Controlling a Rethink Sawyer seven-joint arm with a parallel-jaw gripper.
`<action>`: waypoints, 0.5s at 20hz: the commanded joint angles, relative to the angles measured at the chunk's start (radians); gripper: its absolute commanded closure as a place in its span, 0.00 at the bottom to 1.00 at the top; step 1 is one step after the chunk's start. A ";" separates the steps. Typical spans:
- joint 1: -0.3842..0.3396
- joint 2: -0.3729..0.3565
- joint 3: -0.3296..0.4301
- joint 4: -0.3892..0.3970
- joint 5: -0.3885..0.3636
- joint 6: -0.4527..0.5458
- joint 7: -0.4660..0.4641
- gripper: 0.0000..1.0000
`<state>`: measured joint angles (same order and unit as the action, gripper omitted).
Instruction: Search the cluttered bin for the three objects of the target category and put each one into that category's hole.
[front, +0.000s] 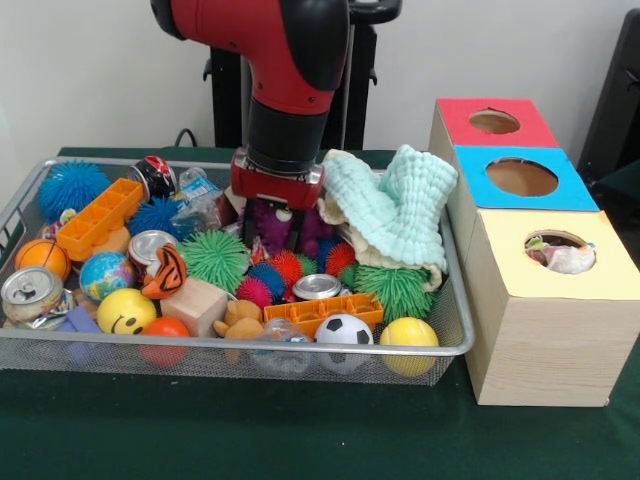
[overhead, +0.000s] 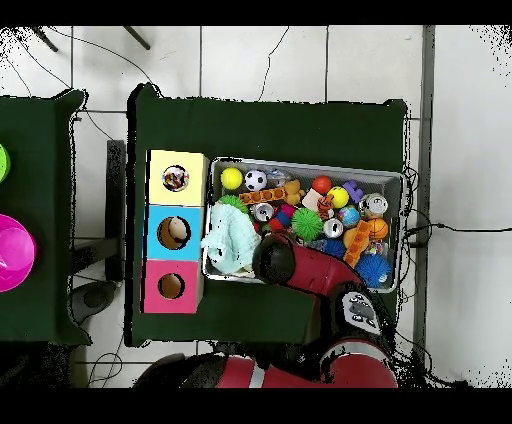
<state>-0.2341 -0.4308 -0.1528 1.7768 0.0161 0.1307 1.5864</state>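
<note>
- Down inside the wide silver wire-mesh bin (front: 230, 345), your red and black arm's gripper (front: 277, 222) is reaching into the clutter, just beside the pale green knitted cloth (front: 400, 205) that is draping over the bin's rim.
- Your gripper's fingers are sinking among purple and spiky rubber toys, so you cannot tell how wide they are standing or whether they are gripping anything.
- One white crumpled plastic wrapper (front: 565, 258) is lying inside the round yellow-surround hole (front: 556, 240) of the largest pale wooden box (front: 545, 340), which is standing just beside the bin.
- Dented silver drink cans (front: 30, 290) are resting among the balls in the bin.
- From overhead, the arm (overhead: 300, 268) is covering the bin's middle edge.
</note>
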 joint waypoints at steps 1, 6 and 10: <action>-0.052 0.123 0.043 -0.057 0.007 0.041 0.137 0.00; -0.091 0.165 0.099 -0.059 -0.004 -0.048 0.149 0.00; -0.128 0.197 0.156 -0.069 -0.012 -0.096 0.151 0.00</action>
<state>-0.2983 -0.3812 -0.1144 1.7468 0.0163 0.1038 1.5864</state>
